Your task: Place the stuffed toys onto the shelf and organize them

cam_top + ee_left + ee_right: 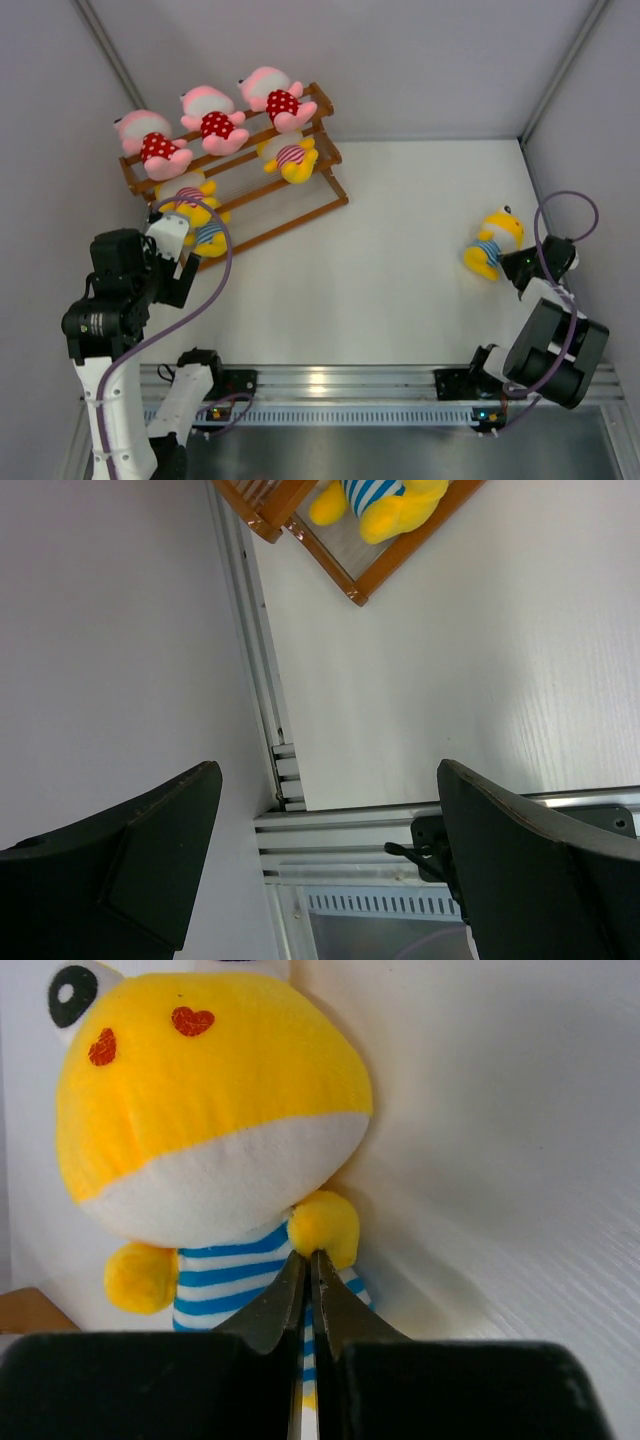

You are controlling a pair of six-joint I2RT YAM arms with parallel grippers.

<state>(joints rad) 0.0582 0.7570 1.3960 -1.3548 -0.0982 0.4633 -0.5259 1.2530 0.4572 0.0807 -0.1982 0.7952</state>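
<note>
The shelf (300,215) stands at the back left. Three pink toys in red dotted dresses (215,122) sit on its top tier. Two yellow toys in pink-striped shirts (290,155) sit on the middle tier. A yellow blue-striped toy (208,237) is on the lowest tier and also shows in the left wrist view (385,500). Another yellow blue-striped toy (493,245) is at the right on the table. My right gripper (518,265) is shut, and its tips (310,1255) pinch that toy (210,1110) at its arm. My left gripper (183,283) is open and empty (330,780), just in front of the shelf's left end.
Grey walls close in on the left, back and right. An aluminium rail (330,385) with both arm bases runs along the near edge and shows in the left wrist view (340,830). A purple cable (215,290) loops beside the left arm, and another (570,215) over the right arm.
</note>
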